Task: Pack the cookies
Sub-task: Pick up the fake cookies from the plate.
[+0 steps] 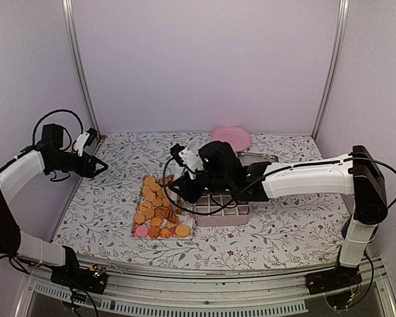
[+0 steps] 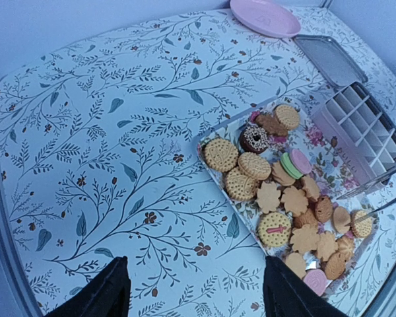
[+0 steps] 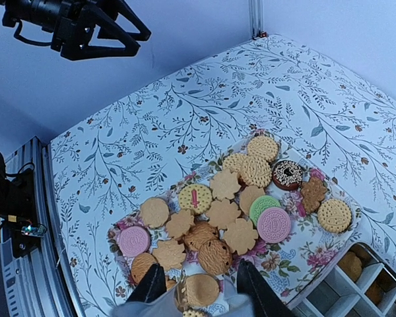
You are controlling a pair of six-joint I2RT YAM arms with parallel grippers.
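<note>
Right wrist: cookies (image 3: 241,234) lie flat, faces up; left gripper (image 3: 145,45), right gripper (image 3: 201,282) both spread.

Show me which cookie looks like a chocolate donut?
The dark brown ring cookie with pale sprinkles, near the far end of the tray. No other cookie has a hole.

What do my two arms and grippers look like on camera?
The left arm and right arm match: white tubular links, black joints and bases. Loose black cables loop along each, and a small white camera housing sits at each wrist. The left gripper and right gripper are black, each with two tapering wedge-shaped fingers. No markings are readable.
</note>
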